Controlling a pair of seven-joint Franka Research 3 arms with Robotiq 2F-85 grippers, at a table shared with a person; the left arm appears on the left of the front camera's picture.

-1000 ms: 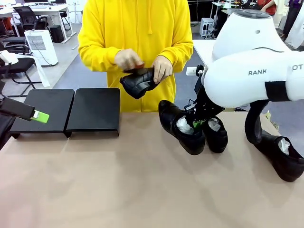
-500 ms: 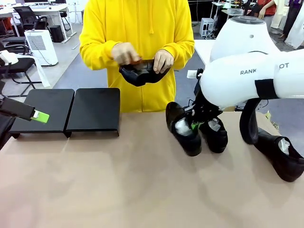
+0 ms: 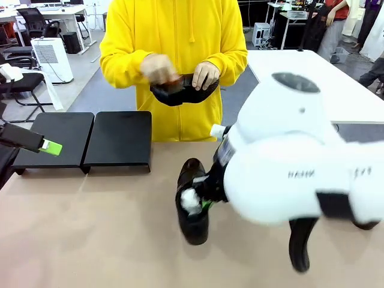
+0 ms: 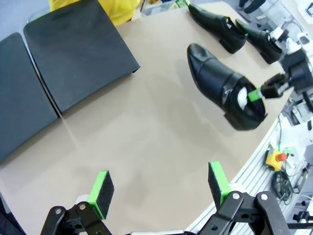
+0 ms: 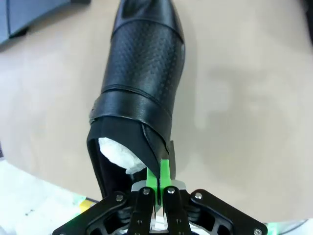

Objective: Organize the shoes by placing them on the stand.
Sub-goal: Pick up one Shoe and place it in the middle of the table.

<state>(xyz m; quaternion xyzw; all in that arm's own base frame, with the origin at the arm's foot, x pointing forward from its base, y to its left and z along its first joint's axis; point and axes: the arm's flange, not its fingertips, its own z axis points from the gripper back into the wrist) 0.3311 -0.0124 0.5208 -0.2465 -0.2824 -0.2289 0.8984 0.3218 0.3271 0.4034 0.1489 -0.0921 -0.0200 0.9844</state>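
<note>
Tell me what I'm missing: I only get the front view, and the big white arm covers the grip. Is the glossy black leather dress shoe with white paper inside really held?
Observer: Yes. In the right wrist view the right jaws are shut on the rim of the glossy black leather dress shoe, beside its white paper stuffing.
Operator: And the left jaws?
Observer: Open, with the green pads apart and nothing between them, above the beige table.
Operator: Where are the other shoes?
Observer: The left wrist view shows two more black dress shoes on the table beyond the held one: one and another beside it.
</note>
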